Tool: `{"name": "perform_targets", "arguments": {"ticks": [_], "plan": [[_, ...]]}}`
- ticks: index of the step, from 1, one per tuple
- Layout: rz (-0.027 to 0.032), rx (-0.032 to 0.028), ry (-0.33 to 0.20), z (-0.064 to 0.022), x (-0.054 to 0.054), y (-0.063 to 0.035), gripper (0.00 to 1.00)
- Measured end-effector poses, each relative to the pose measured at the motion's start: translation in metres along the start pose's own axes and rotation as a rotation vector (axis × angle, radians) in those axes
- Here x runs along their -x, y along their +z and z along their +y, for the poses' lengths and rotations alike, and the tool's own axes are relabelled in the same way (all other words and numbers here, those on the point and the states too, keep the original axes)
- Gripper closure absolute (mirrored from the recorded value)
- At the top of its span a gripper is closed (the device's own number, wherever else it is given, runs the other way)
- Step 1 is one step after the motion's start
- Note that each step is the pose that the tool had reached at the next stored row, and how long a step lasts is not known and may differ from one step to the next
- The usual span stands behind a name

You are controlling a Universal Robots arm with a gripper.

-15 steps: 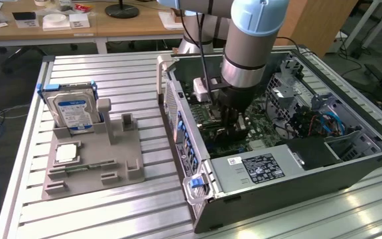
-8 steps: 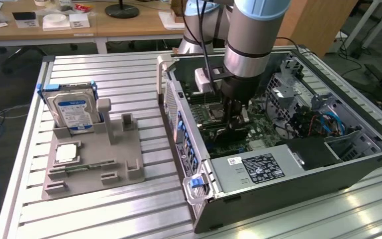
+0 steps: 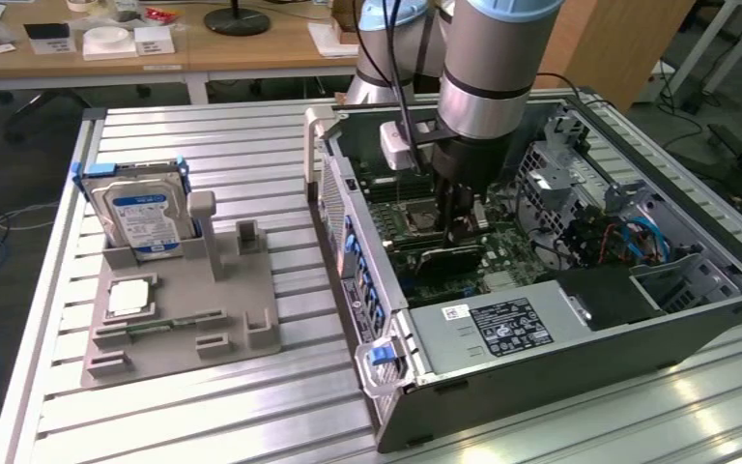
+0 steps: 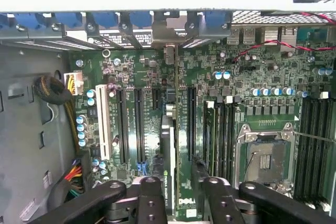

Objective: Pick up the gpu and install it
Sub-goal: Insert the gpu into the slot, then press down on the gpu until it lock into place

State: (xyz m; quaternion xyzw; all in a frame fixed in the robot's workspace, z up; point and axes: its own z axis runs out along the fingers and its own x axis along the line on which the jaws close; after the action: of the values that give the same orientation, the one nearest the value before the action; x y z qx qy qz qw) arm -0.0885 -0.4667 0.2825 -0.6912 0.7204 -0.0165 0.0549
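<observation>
The gpu (image 4: 168, 156) stands edge-on in its slot, not held, under the half-closed gripper (image 4: 176, 195), inside the open computer case (image 3: 680, 329) and above the motherboard (image 4: 262, 77). The pick-up is judged done; seating is not yet confirmed. In the wrist view the card is seen lined up along the expansion slots (image 4: 139, 124). In the exterior view the hard drive (image 3: 139, 215) is seen standing in the grey fixture (image 3: 248, 290) at 9 o'clock of the case.
</observation>
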Motion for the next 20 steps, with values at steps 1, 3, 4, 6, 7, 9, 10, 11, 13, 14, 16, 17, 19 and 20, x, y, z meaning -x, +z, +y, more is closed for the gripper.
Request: {"name": "perform_targets", "arguments": {"ticks": [1,3,4,6,7,9,10,11,13,14,16,17,19,20], "plan": [[0.0000,0.0000,0.000,0.0000,0.0000,0.0000,0.73],[0.0000,0.0000,0.000,0.0000,0.0000,0.0000,0.79],[0.0000,0.0000,0.000,0.0000,0.0000,0.0000,0.85],[0.0000,0.0000,0.000,0.0000,0.0000,0.0000,0.90],[-0.0001,0.0000,0.000,0.0000,0.0000,0.0000,0.90],[0.0000,0.0000,0.000,0.0000,0.0000,0.0000,0.89],[0.0000,0.0000,0.000,0.0000,0.0000,0.0000,0.89],[0.0000,0.0000,0.000,0.0000,0.0000,0.0000,0.89],[0.0000,0.0000,0.000,0.0000,0.0000,0.0000,0.89],[0.0000,0.0000,0.000,0.0000,0.0000,0.0000,0.89],[-0.0001,0.0000,0.000,0.0000,0.0000,0.0000,0.89],[0.0000,0.0000,0.000,0.0000,0.0000,0.0000,0.89],[0.0000,0.0000,0.000,0.0000,0.0000,0.0000,0.89],[0.0000,0.0000,0.000,0.0000,0.0000,0.0000,0.89]]}}
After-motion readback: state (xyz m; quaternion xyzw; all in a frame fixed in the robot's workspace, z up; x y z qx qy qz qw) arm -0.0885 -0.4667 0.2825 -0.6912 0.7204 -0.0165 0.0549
